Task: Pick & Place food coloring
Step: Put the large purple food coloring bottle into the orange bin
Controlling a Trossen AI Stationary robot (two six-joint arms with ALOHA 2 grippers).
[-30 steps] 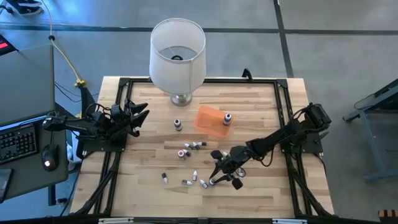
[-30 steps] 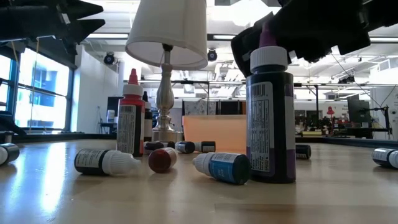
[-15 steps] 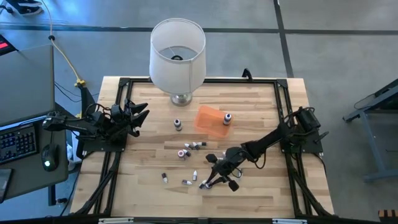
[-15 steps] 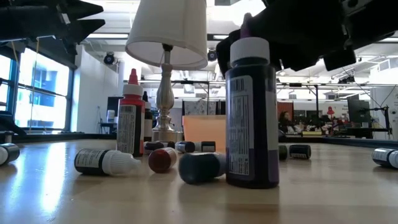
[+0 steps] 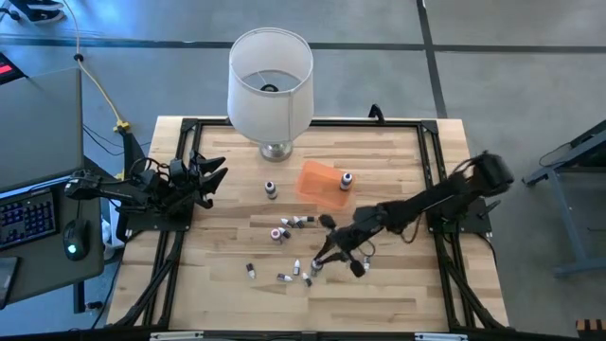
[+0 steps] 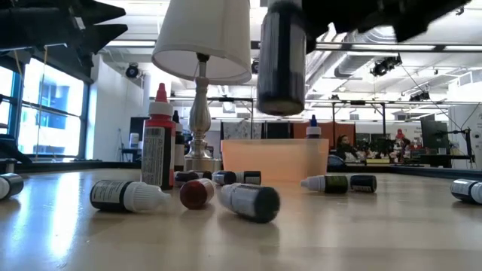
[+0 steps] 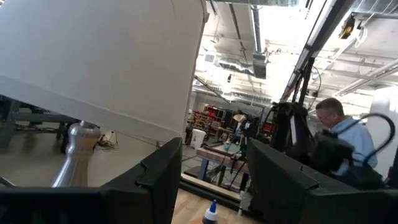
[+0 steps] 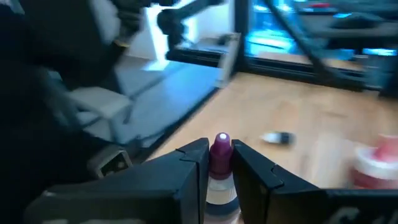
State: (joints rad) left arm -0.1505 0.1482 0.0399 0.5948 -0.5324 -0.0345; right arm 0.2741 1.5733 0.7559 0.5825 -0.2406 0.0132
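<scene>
Hanging clear of the pale wooden tabletop (image 5: pixel 398 161), the small dark dropper bottle with the purplish pointed cap (image 6: pixel 280 56) is pinched in the right end effector (image 8: pixel 219 163); its two dark fingers clamp the cap itself. In the high view that end effector (image 5: pixel 329 256) sits over the loose scatter of food coloring bottles near the tabletop's front middle.

Handling judgement: the bottle looks light, rigid plastic with a smooth labelled body, likely slippery and prone to swinging when held by the cap. A hold at the shoulder, where the cap flares, should resist slipping; too hard a squeeze on the body might push out dye.

Change against the earlier frames: the purple-capped bottle stood upright on the tabletop one second back, and now it is lifted well above the surface. The right fingers have closed on it over that second. A blue-labelled bottle (image 6: pixel 249 201) lying beside it has rolled (apparently nudged).

The left end effector (image 5: pixel 206 176) stays parked at the tabletop's left edge, fingers spread and empty. The orange rectangular tray (image 5: pixel 320 183) holds one bottle.
</scene>
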